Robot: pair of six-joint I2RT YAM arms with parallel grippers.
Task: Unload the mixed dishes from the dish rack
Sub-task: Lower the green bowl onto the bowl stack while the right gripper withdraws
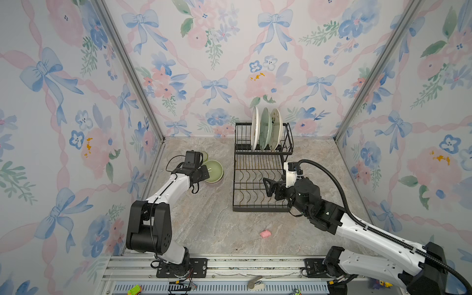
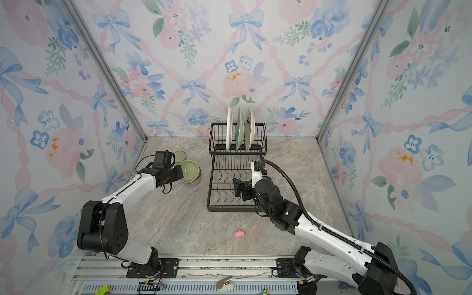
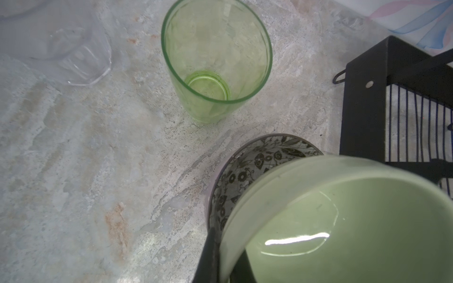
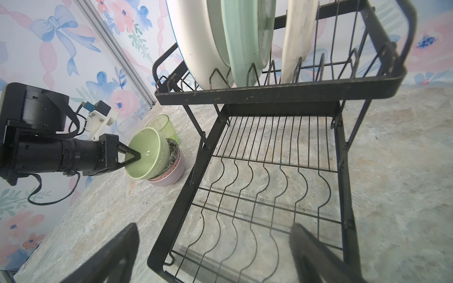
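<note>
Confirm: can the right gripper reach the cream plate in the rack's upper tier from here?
Probably yes. The right gripper is open above the empty lower tier, the cream plate stands outermost on that arm's side, and nothing sits between them.

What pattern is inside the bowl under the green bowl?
The bowl: dark flowers and leaves; clearest in left wrist view.

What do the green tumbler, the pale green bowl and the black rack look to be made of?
Translucent green tumbler: glass or clear plastic, glossy; the counter shows through its wall. Pale green bowl: probably glazed ceramic, opaque with a sharp light streak inside. Black wire dish rack: coated metal, matt, with scuffed pale flecks along its front bar.
</note>
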